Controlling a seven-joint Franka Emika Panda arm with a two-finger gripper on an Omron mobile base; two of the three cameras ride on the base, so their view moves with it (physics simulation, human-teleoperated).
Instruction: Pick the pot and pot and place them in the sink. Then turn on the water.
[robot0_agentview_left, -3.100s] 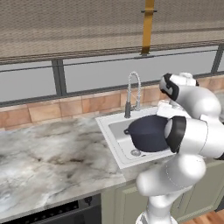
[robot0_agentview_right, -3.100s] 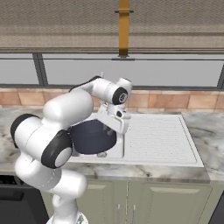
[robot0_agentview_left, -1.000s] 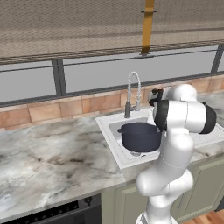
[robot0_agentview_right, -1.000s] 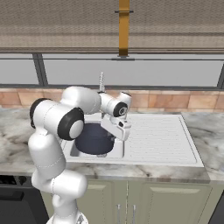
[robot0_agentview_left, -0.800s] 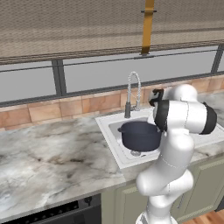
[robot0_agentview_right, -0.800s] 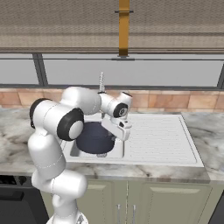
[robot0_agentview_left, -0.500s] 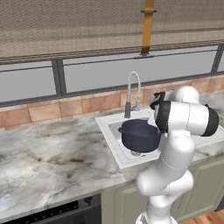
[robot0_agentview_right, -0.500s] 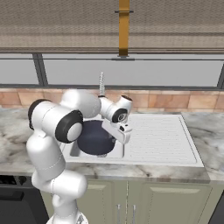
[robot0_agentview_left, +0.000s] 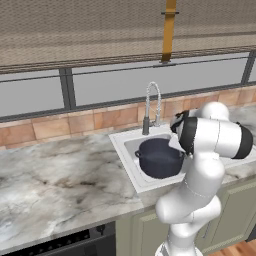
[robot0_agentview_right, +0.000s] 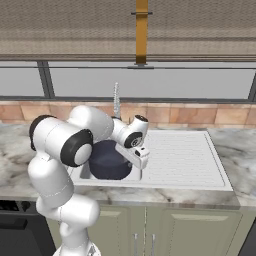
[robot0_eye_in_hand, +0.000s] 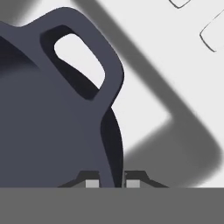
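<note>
The pincer (robot0_eye_in_hand: 111, 183) is clamped on the rim of the navy-blue pot (robot0_agentview_left: 159, 157) beside its loop handle (robot0_eye_in_hand: 83, 65). The pot sits inside the white sink (robot0_agentview_left: 126, 142), below the chrome faucet (robot0_agentview_left: 152, 106).

pot (robot0_agentview_left: 159, 157): down in the sink (robot0_agentview_left: 125, 141) basin, wall pinched between the two fingers of the gripper (robot0_eye_in_hand: 110, 183), so right at the pincer
pot handle (robot0_eye_in_hand: 85, 57): just ahead of the fingertips along the rim in the hand view
faucet (robot0_agentview_left: 151, 106): behind the basin at the wall side, past the pot from the pincer
drainboard (robot0_agentview_right: 177, 157): off to the pincer's right
counter (robot0_agentview_left: 60, 175): stretches away left, beyond the pot
</note>
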